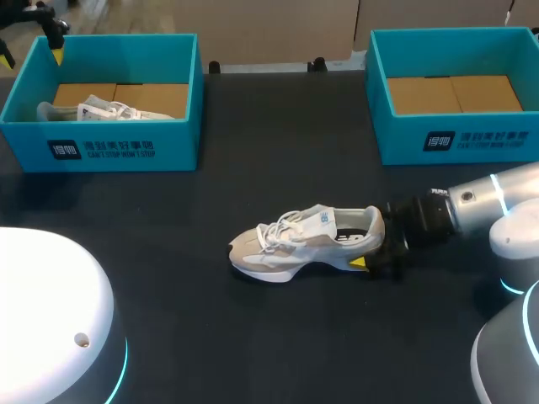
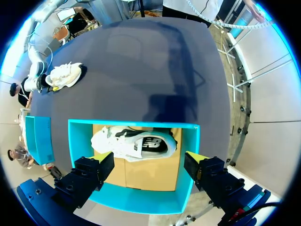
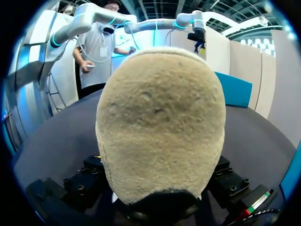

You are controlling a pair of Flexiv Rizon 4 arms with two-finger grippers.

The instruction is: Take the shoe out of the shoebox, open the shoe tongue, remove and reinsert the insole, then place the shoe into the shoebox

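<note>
A beige and white shoe (image 1: 303, 244) lies on its sole in the middle of the black table, toe to the left. My right gripper (image 1: 375, 246) is shut on its heel, one yellow tip showing at the near side. In the right wrist view the suede heel (image 3: 160, 122) fills the space between the fingers (image 3: 89, 176). A second white shoe (image 2: 136, 143) lies on its sole in the left teal shoebox (image 1: 126, 147). My left gripper (image 2: 150, 160) hangs open above that box (image 2: 188, 188), holding nothing; in the head view it is at the far left corner (image 1: 32, 46).
An empty teal shoebox (image 1: 455, 139) with a cardboard floor stands at the back right. The left wrist view also takes in the table shoe (image 2: 65, 75) and my right arm (image 2: 35, 70) far ahead. Bare black table lies between the boxes and the shoe.
</note>
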